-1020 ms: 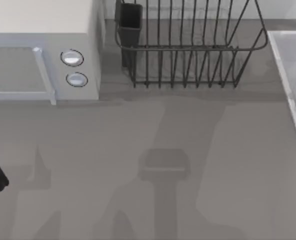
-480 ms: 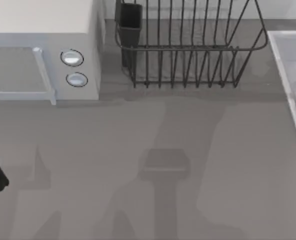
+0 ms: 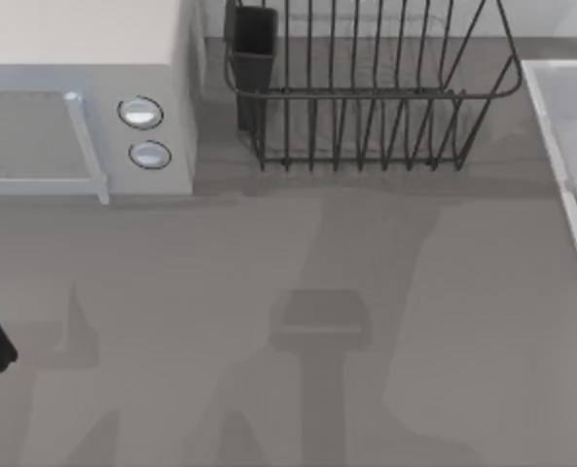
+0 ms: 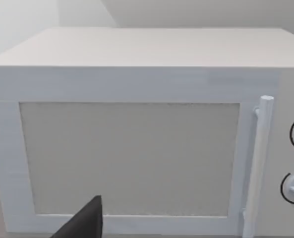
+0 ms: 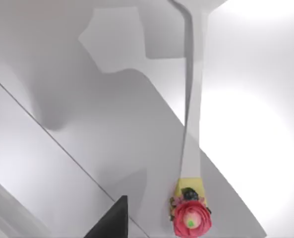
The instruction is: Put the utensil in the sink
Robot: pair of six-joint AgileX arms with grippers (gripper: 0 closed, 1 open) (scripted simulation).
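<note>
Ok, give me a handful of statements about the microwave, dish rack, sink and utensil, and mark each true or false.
1. The microwave door is shut. True.
2. The dish rack stands left of the microwave. False: it stands to its right.
3. The utensil carries a pink flower at one end. True.
4. The sink is at the table's left edge. False: right edge.
5. The utensil lies inside the dish rack. False: it is over the sink's pale surface.
</note>
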